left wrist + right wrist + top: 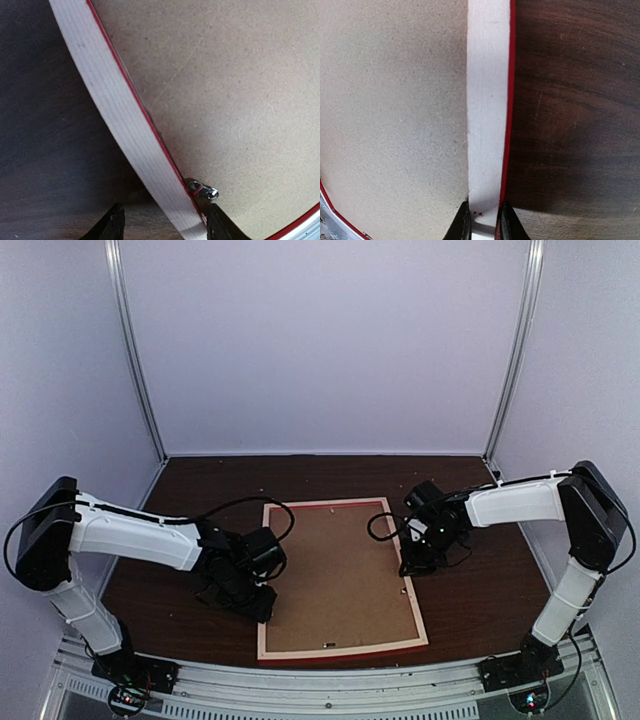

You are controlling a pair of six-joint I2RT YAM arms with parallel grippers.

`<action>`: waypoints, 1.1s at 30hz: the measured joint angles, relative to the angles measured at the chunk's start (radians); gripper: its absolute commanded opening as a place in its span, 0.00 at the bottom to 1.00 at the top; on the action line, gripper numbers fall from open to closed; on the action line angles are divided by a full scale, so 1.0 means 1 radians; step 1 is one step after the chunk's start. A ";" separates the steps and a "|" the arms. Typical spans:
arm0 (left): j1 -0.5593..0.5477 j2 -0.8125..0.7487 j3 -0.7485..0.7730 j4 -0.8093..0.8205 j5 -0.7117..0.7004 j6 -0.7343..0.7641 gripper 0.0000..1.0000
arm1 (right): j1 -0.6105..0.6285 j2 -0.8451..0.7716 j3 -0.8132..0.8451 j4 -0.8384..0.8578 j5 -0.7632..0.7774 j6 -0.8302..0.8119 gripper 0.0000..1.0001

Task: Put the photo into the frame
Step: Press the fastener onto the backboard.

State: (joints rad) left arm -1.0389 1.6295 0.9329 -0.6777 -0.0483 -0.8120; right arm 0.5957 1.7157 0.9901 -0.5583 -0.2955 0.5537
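Observation:
The frame [262,580] lies back-up on the table, its pale wood rails around a brown backing board [335,575]. The photo is hidden from every view. My left gripper [257,598] is open astride the frame's left rail [125,115]. Its left finger [111,227] stands off the rail over the table, and its right finger [220,227] is over the board beside a small metal tab [202,190]. My right gripper [412,562] is shut on the frame's right rail [487,100], with both fingers pressed against the rail's sides.
The dark wood table [575,100] extends outward from both rails. The backing board [395,110] fills the frame's opening. White walls enclose the back and sides, and a metal base rail [330,680] runs along the near edge.

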 measured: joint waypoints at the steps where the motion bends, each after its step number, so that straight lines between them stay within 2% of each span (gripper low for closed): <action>1: -0.004 0.008 0.006 -0.008 0.000 -0.009 0.54 | 0.000 0.000 0.000 0.000 0.000 0.000 0.04; 11: -0.030 0.032 0.035 -0.031 -0.027 -0.080 0.47 | -0.001 -0.003 -0.008 0.009 -0.002 0.000 0.05; 33: -0.030 0.090 0.102 -0.076 -0.154 -0.111 0.47 | -0.007 -0.009 -0.019 0.034 -0.012 0.003 0.05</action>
State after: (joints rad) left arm -1.0687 1.7191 1.0351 -0.7540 -0.2028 -0.9234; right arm 0.5888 1.7069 0.9707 -0.5247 -0.3073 0.5571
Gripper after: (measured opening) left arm 0.470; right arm 0.162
